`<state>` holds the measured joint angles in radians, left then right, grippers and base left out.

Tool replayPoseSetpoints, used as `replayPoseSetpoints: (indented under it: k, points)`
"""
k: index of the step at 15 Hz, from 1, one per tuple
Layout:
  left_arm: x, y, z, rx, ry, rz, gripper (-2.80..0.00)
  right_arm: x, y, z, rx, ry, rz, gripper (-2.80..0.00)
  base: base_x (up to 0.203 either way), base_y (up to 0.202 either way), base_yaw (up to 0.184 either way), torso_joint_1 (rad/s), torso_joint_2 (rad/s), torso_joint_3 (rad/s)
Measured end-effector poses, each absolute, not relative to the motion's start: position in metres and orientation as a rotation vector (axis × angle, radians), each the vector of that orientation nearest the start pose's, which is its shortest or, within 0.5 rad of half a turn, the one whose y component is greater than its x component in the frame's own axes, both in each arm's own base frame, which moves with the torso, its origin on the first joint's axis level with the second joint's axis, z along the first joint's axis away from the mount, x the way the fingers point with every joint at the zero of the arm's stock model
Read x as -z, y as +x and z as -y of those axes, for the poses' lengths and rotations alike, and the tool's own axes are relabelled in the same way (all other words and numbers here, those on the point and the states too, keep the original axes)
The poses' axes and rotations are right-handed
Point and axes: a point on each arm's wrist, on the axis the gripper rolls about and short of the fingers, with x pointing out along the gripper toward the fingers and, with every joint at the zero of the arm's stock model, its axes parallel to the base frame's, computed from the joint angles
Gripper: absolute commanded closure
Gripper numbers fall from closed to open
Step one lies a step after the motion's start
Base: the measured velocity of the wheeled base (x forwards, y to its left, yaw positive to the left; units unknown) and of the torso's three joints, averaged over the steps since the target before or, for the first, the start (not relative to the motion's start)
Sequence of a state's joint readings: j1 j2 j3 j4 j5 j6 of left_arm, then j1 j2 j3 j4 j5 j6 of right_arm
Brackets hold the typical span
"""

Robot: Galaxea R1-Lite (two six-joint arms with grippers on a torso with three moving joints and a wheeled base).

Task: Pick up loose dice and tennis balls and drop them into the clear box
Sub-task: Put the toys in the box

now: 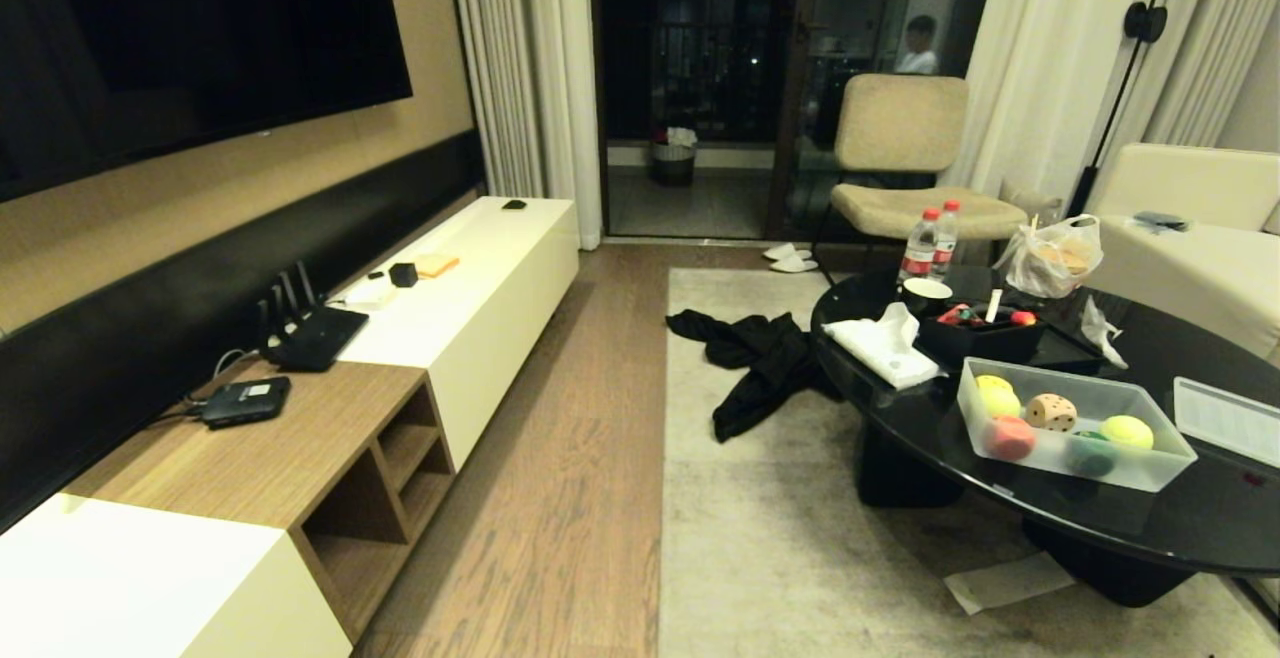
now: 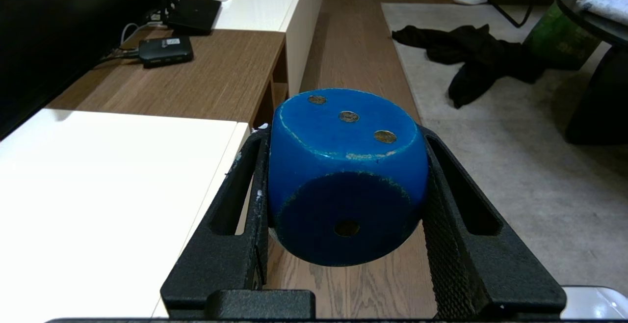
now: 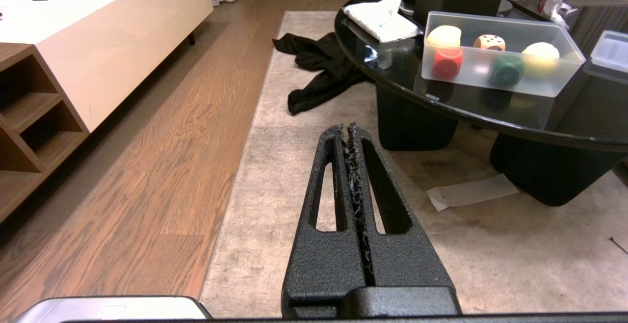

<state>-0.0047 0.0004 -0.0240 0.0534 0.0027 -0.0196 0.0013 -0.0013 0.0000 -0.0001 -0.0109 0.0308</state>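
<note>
Clamped on either side of a blue die [image 2: 347, 175], the left gripper [image 2: 346, 200] has its jaws spread about halfway with the cube wedged snugly between them, three pips on the top face and one on the face toward the camera; the right gripper [image 3: 351, 139] has its jaws pressed tight together with nothing between them. Neither arm shows in the head view. The clear box [image 1: 1160, 466] sits on the black round table [image 1: 1150, 528] at the lower right of the head view, its lid [image 1: 1228, 420] lying just beside it, and already holds a tan die [image 1: 1051, 411], tennis balls [image 1: 1127, 431] and a red die [image 1: 1011, 436]. From where I stand the box looks well apart from the held die, so the job in hand seems to be carrying it across. To do that well I'd say the robot should bring the base round to face the table, steering clear of the black garment [image 1: 755, 363] on the rug [image 1: 780, 558], keep the grip firm and level through the move, lift the die above the box rim, centre it over a free patch among the pieces, and only then part the jaws, low enough that it won't bounce out
</note>
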Motion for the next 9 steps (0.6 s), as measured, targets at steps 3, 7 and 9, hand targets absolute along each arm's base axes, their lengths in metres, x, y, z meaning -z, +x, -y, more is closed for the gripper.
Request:
replayPoseSetpoints:
  k: [3, 7, 9]
  points:
    - [-0.0766, -0.0246, -0.0002, 0.002, -0.021, -0.029, 0.0, -0.0755, -0.0229, 0.0003, 0.01, 0.031, 0.001, 0.0, 0.0, 0.0, 0.0, 0.0, 0.0, 0.0]
    - [-0.0765, -0.0246, -0.0002, 0.002, -0.021, -0.029, 0.0, -0.0755, -0.0229, 0.0003, 0.01, 0.032, 0.001, 0.0, 0.0, 0.0, 0.0, 0.0, 0.0, 0.0]
    - [-0.0765, -0.0246, -0.0002, 0.002, -0.021, -0.029, 0.0, -0.0755, -0.0229, 0.0003, 0.009, 0.031, 0.001, 0.0, 0.0, 0.0, 0.0, 0.0, 0.0, 0.0]
